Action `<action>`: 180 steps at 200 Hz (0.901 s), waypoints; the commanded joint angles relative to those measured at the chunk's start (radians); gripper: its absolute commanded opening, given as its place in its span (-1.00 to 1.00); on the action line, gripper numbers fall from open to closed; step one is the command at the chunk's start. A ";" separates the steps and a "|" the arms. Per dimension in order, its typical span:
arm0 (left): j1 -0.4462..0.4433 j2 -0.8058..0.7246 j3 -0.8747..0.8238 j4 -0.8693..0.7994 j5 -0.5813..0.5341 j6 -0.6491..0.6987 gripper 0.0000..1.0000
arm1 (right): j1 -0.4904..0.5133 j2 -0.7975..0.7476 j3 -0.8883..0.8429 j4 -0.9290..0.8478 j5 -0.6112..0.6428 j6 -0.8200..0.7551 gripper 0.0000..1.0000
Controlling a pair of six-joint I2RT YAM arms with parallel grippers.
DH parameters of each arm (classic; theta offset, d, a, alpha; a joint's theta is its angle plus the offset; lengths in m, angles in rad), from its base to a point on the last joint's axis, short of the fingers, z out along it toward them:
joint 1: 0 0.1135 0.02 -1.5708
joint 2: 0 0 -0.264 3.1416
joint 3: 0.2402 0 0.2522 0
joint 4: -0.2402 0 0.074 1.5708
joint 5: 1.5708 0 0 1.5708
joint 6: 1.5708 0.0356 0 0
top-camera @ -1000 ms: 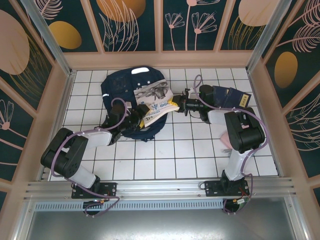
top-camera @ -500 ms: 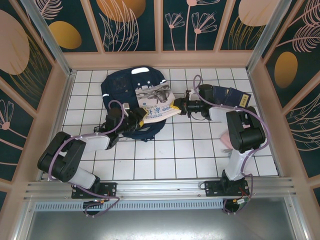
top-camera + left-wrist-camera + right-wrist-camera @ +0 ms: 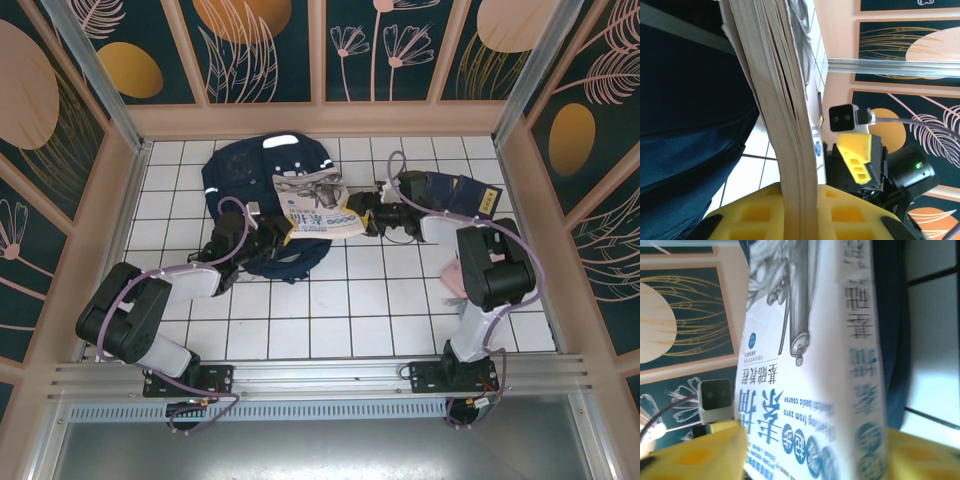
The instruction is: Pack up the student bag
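Student bag (image 3: 232, 178) lies lengthwise near-to-far, its top pointing near.

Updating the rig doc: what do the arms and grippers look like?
Left arm and right arm: black joint housings, light grey links, a lilac cable looping along each. Left gripper and right gripper have yellow fingers with rectangular pockets. A small white camera sits on the right wrist; a green LED glows on its black body.

Reaching inward, left claw (image 3: 279, 232) pinches a book and right claw (image 3: 356, 218) is open around the same book (image 3: 318, 213).
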 commanded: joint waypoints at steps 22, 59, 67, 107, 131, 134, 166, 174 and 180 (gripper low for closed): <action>-0.001 -0.036 0.094 0.006 -0.010 0.006 -0.96 | 0.036 -0.192 -0.191 0.287 0.285 0.245 0.72; -0.001 -0.026 0.115 0.038 -0.011 -0.016 -0.95 | 0.137 -0.232 -0.317 0.409 0.446 0.500 0.77; -0.001 -0.022 0.125 0.035 -0.009 -0.010 -0.95 | 0.172 -0.240 -0.331 0.415 0.497 0.544 0.77; -0.001 -0.013 0.142 0.031 -0.001 0.005 -0.95 | 0.290 -0.293 -0.370 0.424 0.738 0.662 0.82; -0.001 -0.013 0.137 0.039 0.020 0.005 -0.95 | 0.308 -0.329 -0.393 0.446 0.815 0.743 0.86; -0.001 -0.014 0.137 0.038 0.021 0.005 -0.95 | 0.309 -0.328 -0.391 0.451 0.814 0.757 0.86; 0.000 -0.016 0.140 0.043 0.040 0.011 -0.94 | 0.346 -0.287 -0.339 0.439 0.811 0.905 0.73; -0.001 -0.018 0.140 0.051 0.046 0.018 -0.93 | 0.361 -0.276 -0.325 0.428 0.826 0.932 0.68; -0.001 -0.022 0.142 0.047 0.048 0.024 -0.93 | 0.371 -0.268 -0.313 0.420 0.841 0.942 0.65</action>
